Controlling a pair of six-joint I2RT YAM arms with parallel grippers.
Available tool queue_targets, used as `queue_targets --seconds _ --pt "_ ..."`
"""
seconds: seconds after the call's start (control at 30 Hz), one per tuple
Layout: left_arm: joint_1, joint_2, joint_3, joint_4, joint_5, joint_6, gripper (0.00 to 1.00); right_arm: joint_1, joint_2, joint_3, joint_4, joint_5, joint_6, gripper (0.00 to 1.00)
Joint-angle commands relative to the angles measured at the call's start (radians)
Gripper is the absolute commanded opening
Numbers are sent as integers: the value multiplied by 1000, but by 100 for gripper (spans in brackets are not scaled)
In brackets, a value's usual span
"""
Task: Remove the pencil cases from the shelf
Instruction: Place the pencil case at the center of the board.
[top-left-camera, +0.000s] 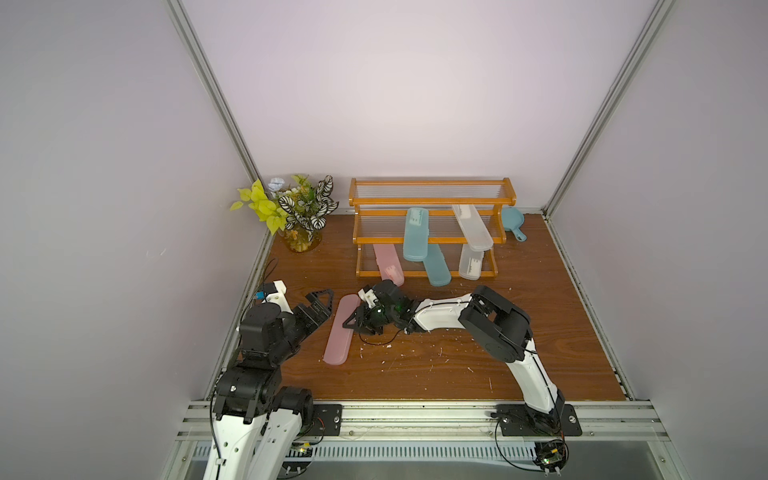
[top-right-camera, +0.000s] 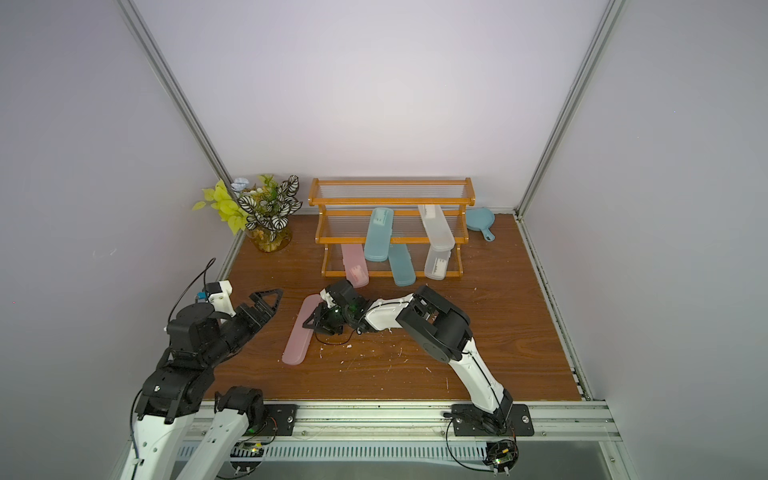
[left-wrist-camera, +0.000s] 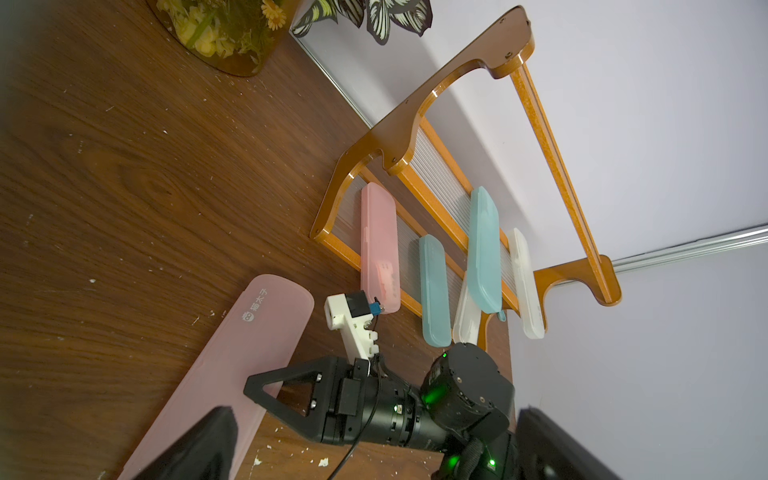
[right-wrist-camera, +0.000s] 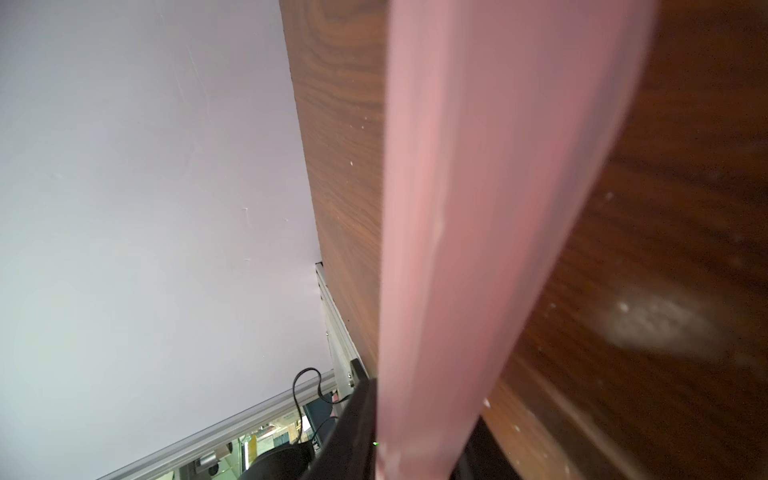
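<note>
We find one pink pencil case (top-left-camera: 338, 330) lying on the table (top-left-camera: 519, 353) in front of the shelf (top-left-camera: 432, 202), clear of its bottom tier. The right gripper (top-left-camera: 352, 322) sits across it, a finger on either side (whether they pinch or merely flank it, we cannot tell). The left gripper (top-left-camera: 321, 306) hovers just beside the case, out beyond the shelf's left end, jaws wide apart on nothing. On the shelf's bottom tier lie a second pink case (top-left-camera: 388, 264), a lower teal case (top-left-camera: 436, 268) and a lower clear case (top-left-camera: 471, 264); across its middle tier's front rail lean an upper teal case (top-left-camera: 415, 239) and an upper clear case (top-left-camera: 471, 226)
</note>
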Motion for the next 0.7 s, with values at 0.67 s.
queue_targets --seconds 0.67 --pt "10 199 -106 489 252 -6 99 -79 -502 -365 -191 135 -169 67"
